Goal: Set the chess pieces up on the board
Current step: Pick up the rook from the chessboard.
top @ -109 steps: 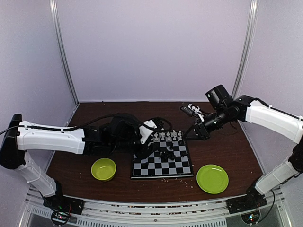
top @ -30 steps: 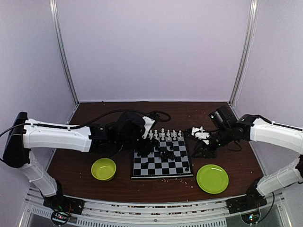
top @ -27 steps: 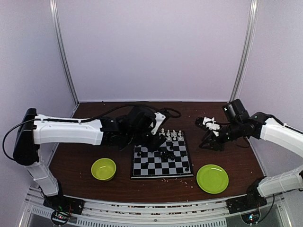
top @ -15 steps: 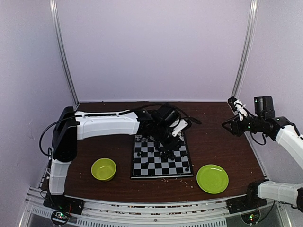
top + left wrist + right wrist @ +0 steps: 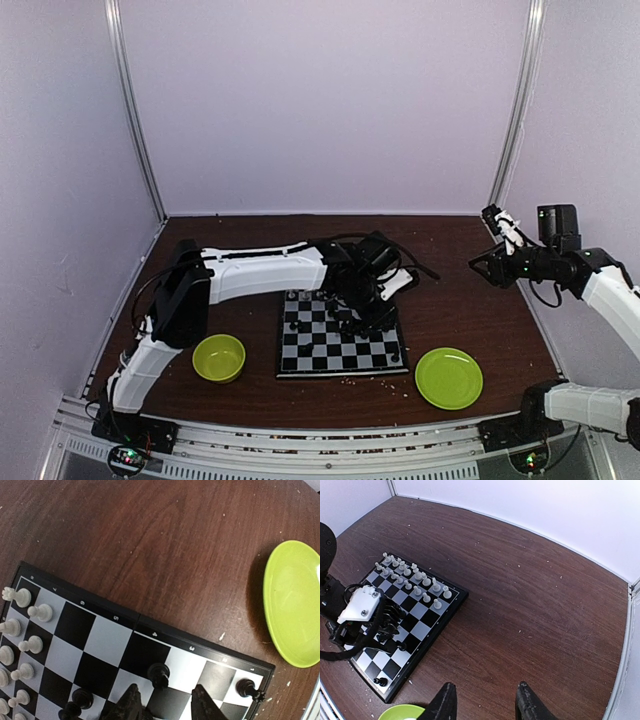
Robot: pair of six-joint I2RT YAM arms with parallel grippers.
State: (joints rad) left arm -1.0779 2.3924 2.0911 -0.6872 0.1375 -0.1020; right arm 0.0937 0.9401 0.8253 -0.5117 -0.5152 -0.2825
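Two rows of white chess pieces line the upper-right edge of the board in the right wrist view. In the top view the board lies at the centre of the brown table, between a green bowl at lower left and a lime-green plate at lower right. The left gripper hangs low over the board at the bottom of its own view. Its jaws are apart with nothing between them, and a black pawn stands just beyond the fingertips. Another black piece occupies the corner square nearest the plate. The right gripper is raised at the right edge of the top view, well apart from the board, and is likewise spread and empty.
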